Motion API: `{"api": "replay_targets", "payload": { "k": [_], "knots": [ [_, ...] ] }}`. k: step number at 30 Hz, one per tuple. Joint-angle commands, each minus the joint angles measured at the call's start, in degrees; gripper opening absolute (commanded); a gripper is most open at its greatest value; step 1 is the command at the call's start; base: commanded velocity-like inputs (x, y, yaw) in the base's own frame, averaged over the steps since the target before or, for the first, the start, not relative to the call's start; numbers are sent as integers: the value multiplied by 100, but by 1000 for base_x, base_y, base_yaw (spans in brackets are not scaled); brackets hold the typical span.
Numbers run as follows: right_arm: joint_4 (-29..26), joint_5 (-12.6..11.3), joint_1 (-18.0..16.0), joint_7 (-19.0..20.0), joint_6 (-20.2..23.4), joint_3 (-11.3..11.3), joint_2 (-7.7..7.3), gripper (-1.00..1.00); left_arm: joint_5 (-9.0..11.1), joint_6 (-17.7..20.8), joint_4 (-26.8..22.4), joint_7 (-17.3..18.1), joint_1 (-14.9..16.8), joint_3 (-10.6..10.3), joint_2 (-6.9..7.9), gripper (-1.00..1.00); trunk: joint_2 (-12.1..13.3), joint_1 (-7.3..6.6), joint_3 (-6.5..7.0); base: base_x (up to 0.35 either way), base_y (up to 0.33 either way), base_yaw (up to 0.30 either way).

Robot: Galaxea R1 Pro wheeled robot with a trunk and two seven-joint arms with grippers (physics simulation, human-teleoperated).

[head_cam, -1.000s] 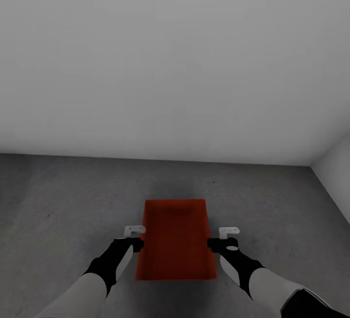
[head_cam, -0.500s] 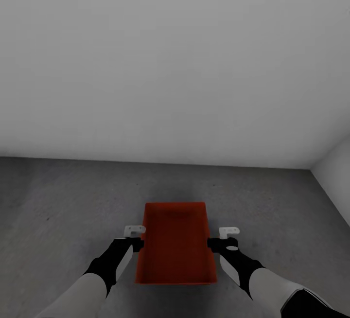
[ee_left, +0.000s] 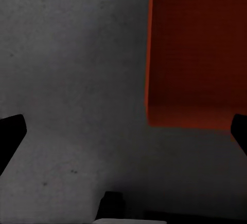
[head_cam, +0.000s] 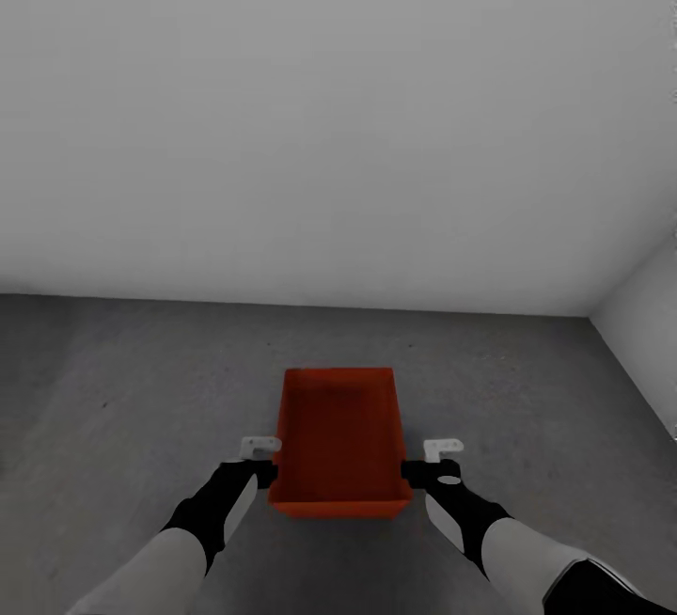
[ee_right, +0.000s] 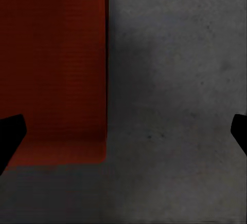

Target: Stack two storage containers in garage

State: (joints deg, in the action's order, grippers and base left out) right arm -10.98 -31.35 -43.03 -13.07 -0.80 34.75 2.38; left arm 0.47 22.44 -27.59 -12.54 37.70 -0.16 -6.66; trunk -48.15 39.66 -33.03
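Sitting on the floor [head_cam: 113,380] by the wall, the storage container [head_cam: 340,436] lies between the released left hand [head_cam: 256,461] and right hand [head_cam: 425,461]; withdraw straight, without nudging it.

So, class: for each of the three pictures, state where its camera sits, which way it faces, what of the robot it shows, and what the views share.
Head view: on the head, facing forward and down; shows both arms, left gripper, right gripper, storage container, floor, wall.
Left wrist view: near that gripper, facing down; dark fingertips.
Right wrist view: likewise; fingertips.
Shared: container and floor.
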Motion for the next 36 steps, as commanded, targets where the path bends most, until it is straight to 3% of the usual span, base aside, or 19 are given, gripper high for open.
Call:
{"api": "replay_targets", "payload": {
  "k": [1, 13, 36],
  "knots": [
    [-1, -55, -4, -29, -8, 49, -1, 100, 6, 32, -10, -20, 1, -2, -2, 100, -5, -3, -5, -345, 0, 0],
    [-1, -55, -4, -33, -8, 50, 0, 100, 6, 24, 14, -20, 1, -2, -2, 100, -5, -3, -5, -313, 0, 0],
    [-1, -55, -4, -38, -8, 49, 21, 100, 22, 24, 24, -20, 1, -2, 4, 100, -5, -3, 145, -16, 0, 0]
  ]
}}
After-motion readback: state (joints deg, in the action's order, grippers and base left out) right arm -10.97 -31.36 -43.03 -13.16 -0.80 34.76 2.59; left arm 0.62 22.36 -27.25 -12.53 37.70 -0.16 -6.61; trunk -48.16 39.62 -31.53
